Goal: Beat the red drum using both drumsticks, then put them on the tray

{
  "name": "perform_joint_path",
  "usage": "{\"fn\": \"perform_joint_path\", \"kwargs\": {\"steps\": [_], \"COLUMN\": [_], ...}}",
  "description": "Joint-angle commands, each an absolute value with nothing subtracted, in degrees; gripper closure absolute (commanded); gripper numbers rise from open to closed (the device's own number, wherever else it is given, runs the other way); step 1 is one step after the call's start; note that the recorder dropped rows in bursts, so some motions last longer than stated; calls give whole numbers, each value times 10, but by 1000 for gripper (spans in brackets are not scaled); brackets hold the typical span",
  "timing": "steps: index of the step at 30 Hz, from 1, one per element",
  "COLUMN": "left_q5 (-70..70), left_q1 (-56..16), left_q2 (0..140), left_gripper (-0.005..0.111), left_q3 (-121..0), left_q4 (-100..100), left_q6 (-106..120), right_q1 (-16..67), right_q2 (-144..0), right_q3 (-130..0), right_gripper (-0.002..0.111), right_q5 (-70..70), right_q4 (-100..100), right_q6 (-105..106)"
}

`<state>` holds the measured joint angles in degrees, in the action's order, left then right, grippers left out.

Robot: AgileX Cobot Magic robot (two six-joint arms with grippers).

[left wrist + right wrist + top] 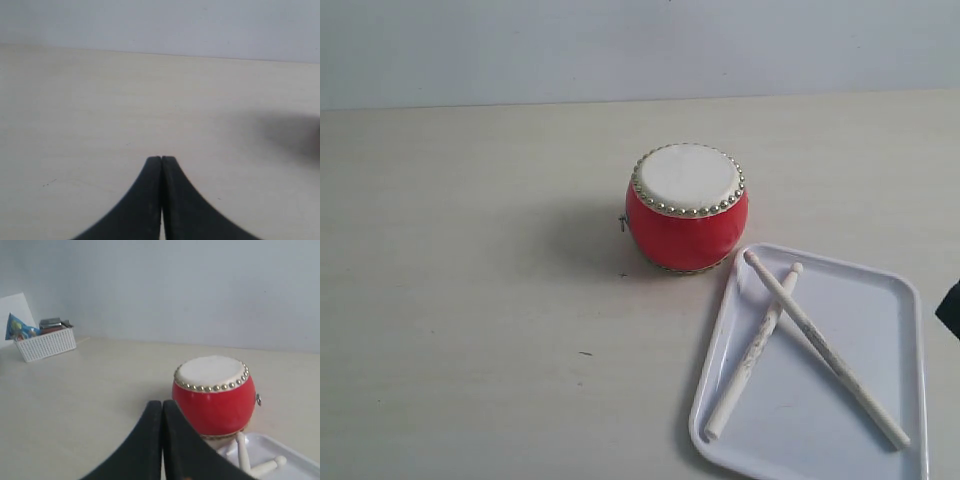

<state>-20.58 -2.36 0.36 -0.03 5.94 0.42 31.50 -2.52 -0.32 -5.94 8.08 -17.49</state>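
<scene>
Exterior view, drum: A glossy, barrel-shaped red drum [687,225] with a cream skin top and a ring of silver studs stands upright just past the centre, toward one o'clock.
Exterior view, tray: A flat white rectangular plastic tray [875,310] with a low rim lies at five o'clock from the red drum. Its nearest corner is just beside the drum's base.
Exterior view, sticks: Two slim white drumsticks [825,348] with grey scuffs lie in the tray, crossed near their rounded tips at the drum end. Which one lies on top is unclear.
Exterior view, handling: The drumsticks look light, stiff and smooth, so they would probably roll or slip in a narrow pinch. The best hold is likely mid-shaft, away from the crossing.
Exterior view, surface and room: A pale, matte, wood-look table [470,300] runs back to a plain grey-white wall [620,50]. A dark shape [950,308] at the three o'clock edge cannot be identified.
Left wrist view, claw: The black left gripper [161,159] has its fingertips pressed together with nothing between them. It hangs over bare table, and only a sliver of the red drum shows here, at the right edge.
Right wrist view, claw: The black right gripper [162,402] is also pressed together and holds nothing.
Right wrist view, scene: The red drum stands near the fingertips, with the tray and the stick tips at its base. A white woven plastic basket [45,344] of packets sits far off by the wall.
</scene>
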Motion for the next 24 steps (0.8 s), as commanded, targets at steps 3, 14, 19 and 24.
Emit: {"fn": "perform_joint_path", "kwargs": {"steps": [3,14,19,24], "left_q5": [-205,-205,-205,-205], "left_q1": [-22,-22,-22,-22], "left_q2": [0,0,0,0], "left_gripper": [107,107,107,107], "left_q3": [0,0,0,0], "left_q4": [60,60,60,60], "left_q6": [0,0,0,0], "right_q1": [290,120,48,40], "right_q2": [0,0,0,0], "right_q3": [0,0,0,0], "right_gripper": [108,108,108,108], "right_q5": [-154,-154,-157,-160], "right_q4": [22,23,23,22], "right_q6": [-91,-53,-49,-54]}}
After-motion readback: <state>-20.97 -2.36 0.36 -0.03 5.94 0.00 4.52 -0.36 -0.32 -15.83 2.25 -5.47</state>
